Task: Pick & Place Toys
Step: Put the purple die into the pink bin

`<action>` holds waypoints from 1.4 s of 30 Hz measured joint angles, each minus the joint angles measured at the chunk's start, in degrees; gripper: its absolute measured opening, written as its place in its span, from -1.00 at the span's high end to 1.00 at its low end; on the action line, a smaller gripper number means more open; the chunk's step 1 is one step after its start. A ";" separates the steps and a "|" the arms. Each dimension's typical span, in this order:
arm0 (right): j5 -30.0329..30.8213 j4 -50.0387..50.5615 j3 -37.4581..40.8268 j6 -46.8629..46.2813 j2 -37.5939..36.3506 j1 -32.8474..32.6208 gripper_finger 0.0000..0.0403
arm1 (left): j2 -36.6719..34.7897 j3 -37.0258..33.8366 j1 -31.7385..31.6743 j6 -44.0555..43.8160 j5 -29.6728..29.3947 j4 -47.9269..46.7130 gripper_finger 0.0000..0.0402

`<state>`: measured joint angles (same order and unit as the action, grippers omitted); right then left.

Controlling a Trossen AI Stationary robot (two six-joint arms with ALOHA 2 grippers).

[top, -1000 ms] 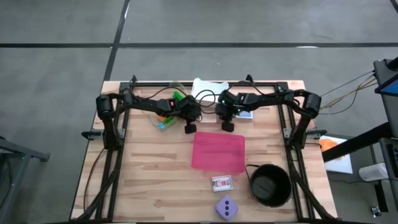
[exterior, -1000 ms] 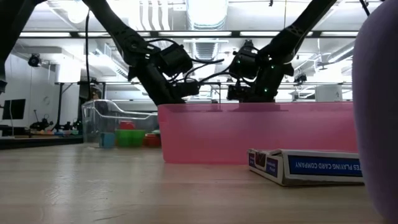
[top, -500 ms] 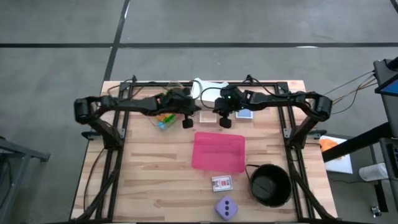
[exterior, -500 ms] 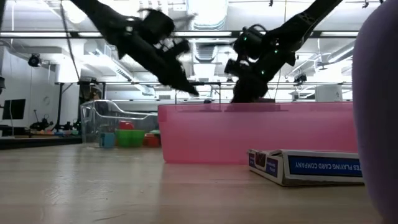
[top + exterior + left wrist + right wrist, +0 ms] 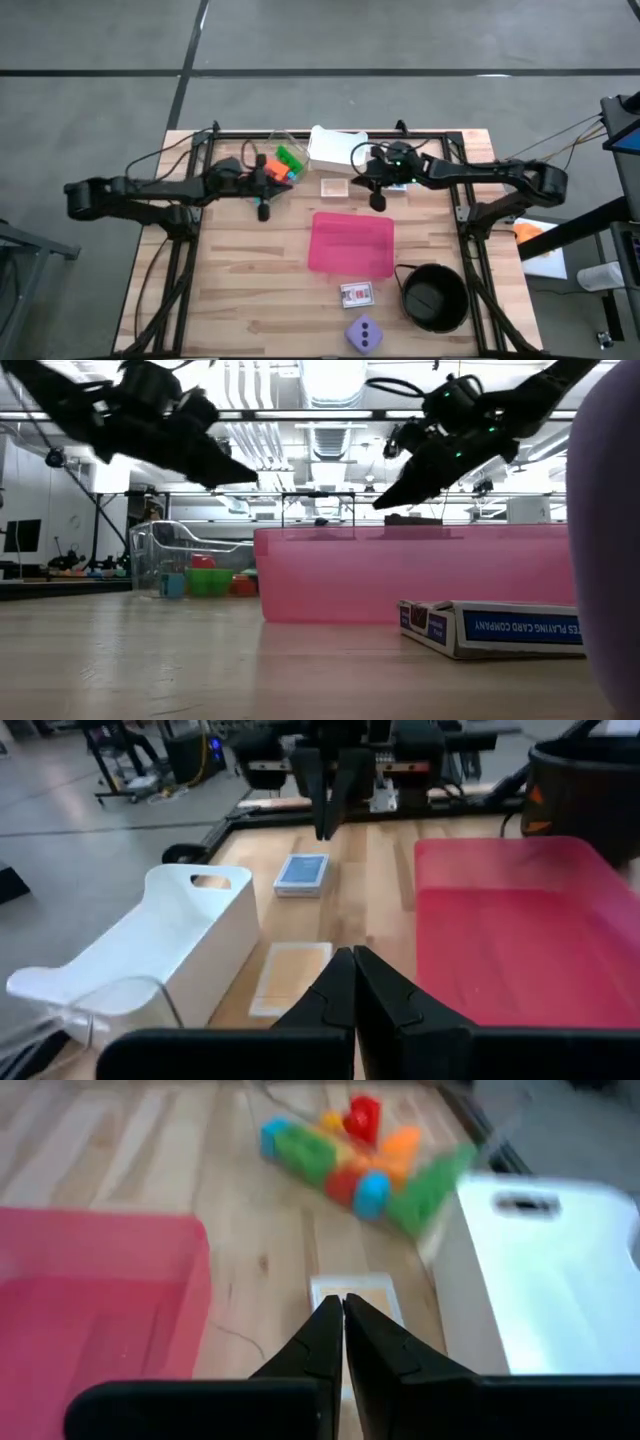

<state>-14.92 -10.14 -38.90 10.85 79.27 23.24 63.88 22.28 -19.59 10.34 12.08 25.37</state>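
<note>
The toys, a heap of green, orange, red and blue bricks (image 5: 279, 166) (image 5: 350, 1152), lie on the table at the far side, in a clear tub (image 5: 190, 560). A lilac die (image 5: 365, 333) rests on the table at the near edge. My left gripper (image 5: 263, 211) (image 5: 352, 962) hangs shut and empty just near of the bricks. My right gripper (image 5: 378, 201) (image 5: 336, 1312) hangs shut and empty above the table, just beyond the pink tray (image 5: 352, 243). Both point slantingly down, well above the tabletop in the low view.
A white container (image 5: 335, 148) stands at the far edge, with a tan tile (image 5: 335, 187) and a blue card deck (image 5: 300, 873) near it. A card box (image 5: 357, 295) and a black bowl (image 5: 435, 297) lie near the front right.
Both grippers have risen from behind the pink tray and tipped up toward level, staying shut. My left gripper has drawn back toward the table's left edge; my right gripper has drawn back a little toward the right edge.
</note>
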 joint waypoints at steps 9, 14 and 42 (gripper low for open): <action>8.51 20.55 -0.39 -5.25 -7.15 0.11 0.91 | -8.89 -11.96 0.13 -5.22 0.43 7.07 1.00; 9.67 24.00 -1.27 -8.79 -6.43 0.10 0.75 | -9.42 -14.82 0.13 -5.50 0.48 10.16 1.00; 3.90 38.22 -22.25 -11.29 7.87 -18.27 -0.47 | -9.29 -15.12 0.00 -4.41 -1.06 9.18 1.00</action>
<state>-11.02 28.08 -61.16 -0.44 87.14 4.98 54.59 7.16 -19.59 5.94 11.01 34.55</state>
